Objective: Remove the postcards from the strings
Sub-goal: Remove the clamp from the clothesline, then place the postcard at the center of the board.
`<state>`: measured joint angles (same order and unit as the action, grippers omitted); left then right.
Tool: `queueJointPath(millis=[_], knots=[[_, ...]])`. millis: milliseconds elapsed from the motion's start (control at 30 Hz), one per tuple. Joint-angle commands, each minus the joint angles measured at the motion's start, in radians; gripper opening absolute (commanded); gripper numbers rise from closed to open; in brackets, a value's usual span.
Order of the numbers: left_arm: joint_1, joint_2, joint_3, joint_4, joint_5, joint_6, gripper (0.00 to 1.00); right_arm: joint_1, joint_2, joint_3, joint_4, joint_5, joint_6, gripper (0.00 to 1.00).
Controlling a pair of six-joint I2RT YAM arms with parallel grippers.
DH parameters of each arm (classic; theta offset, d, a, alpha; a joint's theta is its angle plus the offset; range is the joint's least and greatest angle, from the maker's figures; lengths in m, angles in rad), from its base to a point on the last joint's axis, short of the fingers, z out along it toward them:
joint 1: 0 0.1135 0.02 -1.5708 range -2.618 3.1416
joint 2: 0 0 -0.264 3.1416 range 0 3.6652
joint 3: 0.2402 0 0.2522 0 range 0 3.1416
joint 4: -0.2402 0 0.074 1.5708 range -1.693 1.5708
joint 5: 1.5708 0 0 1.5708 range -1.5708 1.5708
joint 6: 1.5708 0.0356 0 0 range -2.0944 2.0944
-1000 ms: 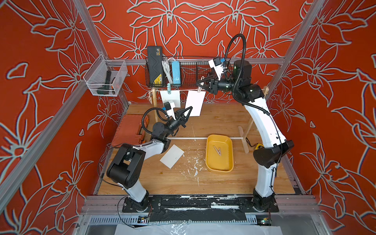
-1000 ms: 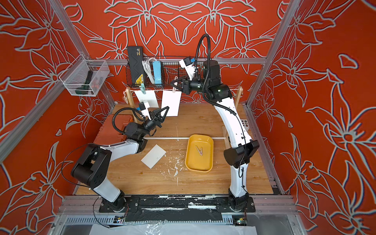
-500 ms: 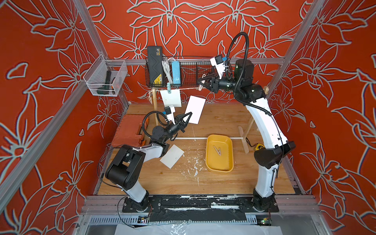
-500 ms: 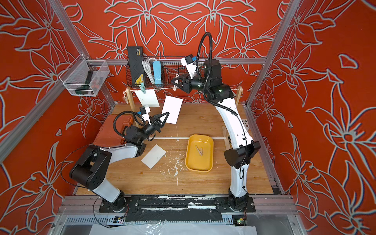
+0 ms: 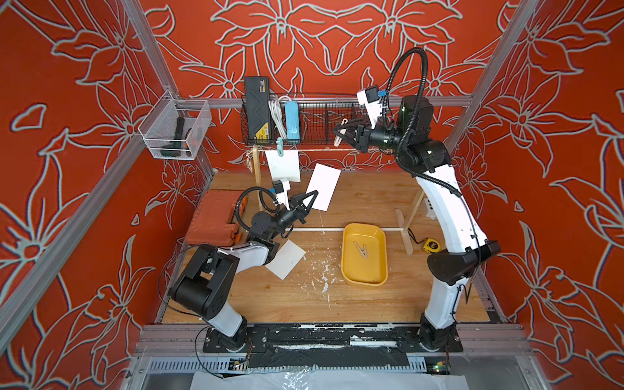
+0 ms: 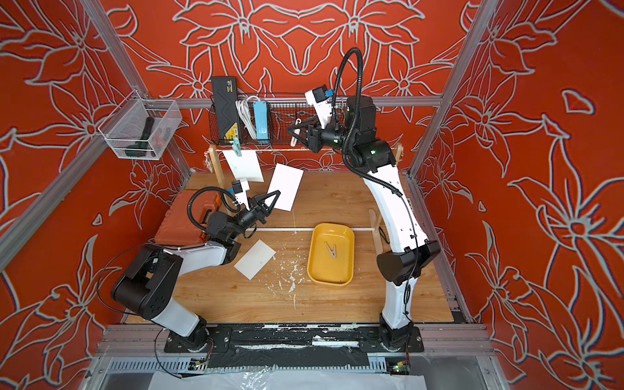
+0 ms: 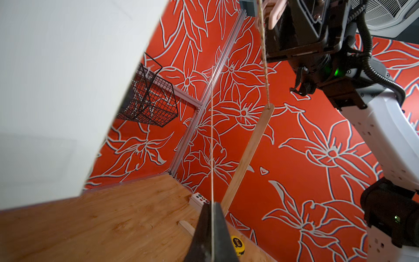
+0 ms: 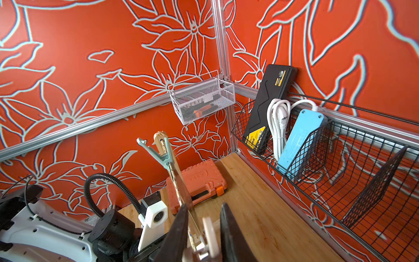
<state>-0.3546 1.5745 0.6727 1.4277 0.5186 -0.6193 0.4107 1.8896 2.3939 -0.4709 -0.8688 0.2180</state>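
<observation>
Postcards now stand at two off, one on. The middle card (image 5: 324, 185) no longer hangs from the string (image 5: 317, 150): it tilts free below it, one edge nipped in the shut left pincer (image 5: 314, 195). Up beside the string, the right pincer (image 5: 337, 132) stays clamped on the pink peg (image 5: 337, 141) that pinned it. One loose card (image 5: 286, 259) lies flat on the worktop (image 5: 371, 304); the last card (image 5: 283, 165) still hangs under the teal peg (image 5: 279, 147). That one is likely next.

Left arm folded low, left claw (image 5: 314, 194) closed, angled upward; right arm reared high, right claw (image 5: 336, 131) closed
</observation>
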Motion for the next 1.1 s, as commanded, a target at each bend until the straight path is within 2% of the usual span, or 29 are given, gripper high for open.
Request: queueJointPath(millis=[0, 233, 367, 533, 833, 967, 1067], knots=[[-0.009, -0.05, -0.025, -0.005, 0.005, 0.018, 0.0, -0.007, -0.054, -0.028, 0.021, 0.013, -0.021, 0.24], [-0.039, -0.14, -0.066, -0.208, -0.039, 0.093, 0.0, -0.008, -0.182, -0.212, 0.086, 0.024, -0.024, 0.24], [-0.048, -0.181, -0.098, -0.287, -0.084, 0.093, 0.0, -0.008, -0.256, -0.325, 0.107, 0.029, -0.029, 0.24], [-0.071, -0.243, -0.147, -0.4, -0.158, 0.054, 0.0, -0.007, -0.369, -0.508, 0.168, 0.05, -0.026, 0.25], [-0.115, -0.324, -0.323, -0.458, -0.28, -0.017, 0.0, -0.007, -0.532, -0.771, 0.194, 0.107, -0.051, 0.25], [-0.133, -0.329, -0.344, -0.577, -0.366, -0.077, 0.0, -0.007, -0.596, -0.887, 0.217, 0.113, -0.025, 0.25], [-0.149, -0.31, -0.394, -0.548, -0.369, -0.127, 0.0, -0.007, -0.652, -0.985, 0.243, 0.12, -0.003, 0.25]])
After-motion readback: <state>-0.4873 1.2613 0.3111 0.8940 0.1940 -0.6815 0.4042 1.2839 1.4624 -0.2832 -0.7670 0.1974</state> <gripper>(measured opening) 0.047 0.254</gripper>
